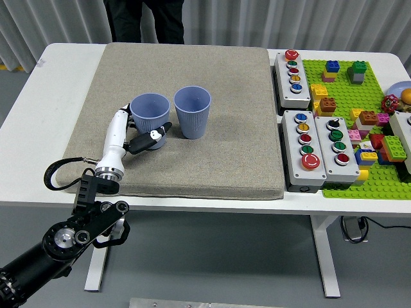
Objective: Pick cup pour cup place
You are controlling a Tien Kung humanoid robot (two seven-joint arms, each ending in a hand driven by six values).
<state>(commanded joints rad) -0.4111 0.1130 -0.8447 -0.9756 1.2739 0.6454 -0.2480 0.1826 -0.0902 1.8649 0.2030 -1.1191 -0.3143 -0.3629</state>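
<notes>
Two blue-grey plastic cups stand upright on the grey mat (212, 160). My left hand (142, 131) is shut on the left cup (150, 115), its black thumb wrapped across the cup's front and the fingers behind. That cup sits low at the mat, just left of the second cup (192, 111), which stands free. A narrow gap separates the two cups. My white forearm and black arm run down to the lower left corner. I cannot see inside either cup well enough to tell contents.
Two grey button boxes (319, 146) and another (294, 70) lie right of the mat. A green baseplate (359, 96) with several coloured bricks fills the far right. A person in dark clothes (144, 19) stands at the far edge.
</notes>
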